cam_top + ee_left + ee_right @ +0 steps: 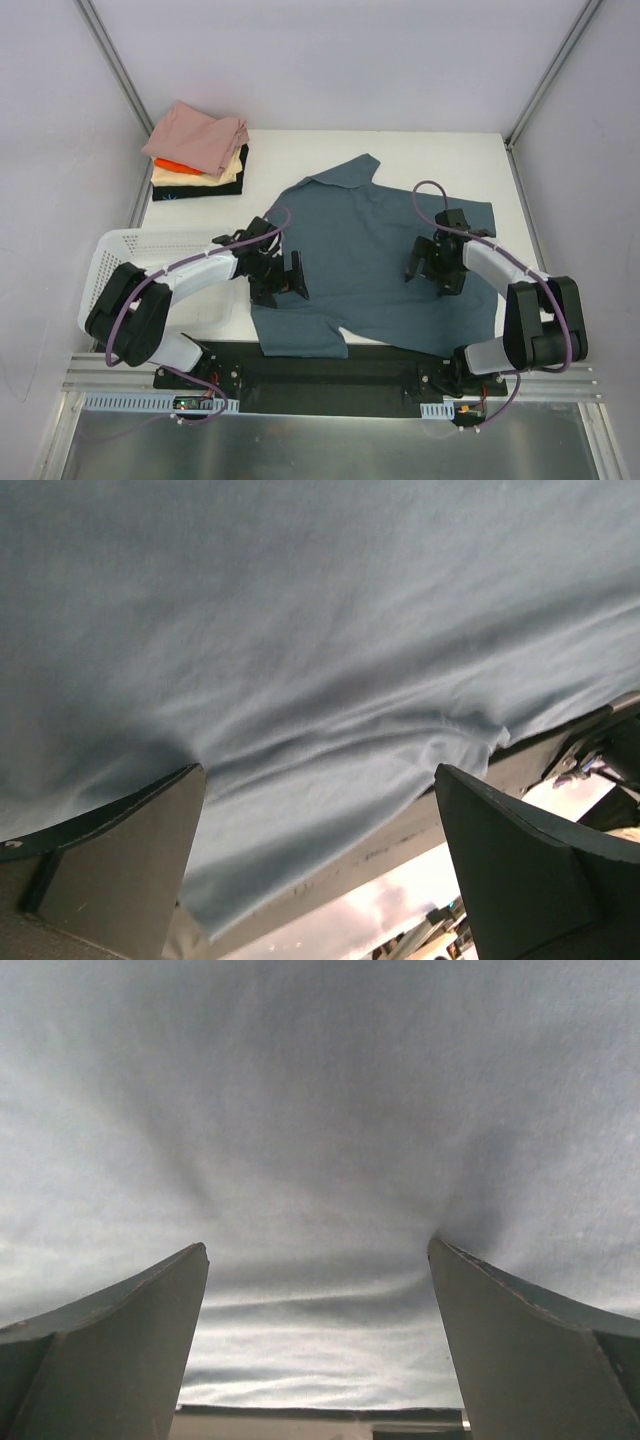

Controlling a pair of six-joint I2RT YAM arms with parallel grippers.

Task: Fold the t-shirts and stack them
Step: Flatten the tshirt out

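A slate-blue t-shirt lies spread out over the middle of the white table, its near hem reaching the front edge. My left gripper stands open on the shirt's left side near the hem. In the left wrist view the open left gripper has blue cloth, the dark rail and the bright area beyond it between its fingers, which touch the wrinkled fabric. My right gripper stands open on the shirt's right side. In the right wrist view the right gripper has its fingertips pressing into the cloth. A folded stack of pink, orange, cream and black t-shirts sits at the back left.
A white lattice basket stands on the table's left side beside the left arm. Grey walls with metal corner posts close in the back and sides. The black base rail runs along the near edge.
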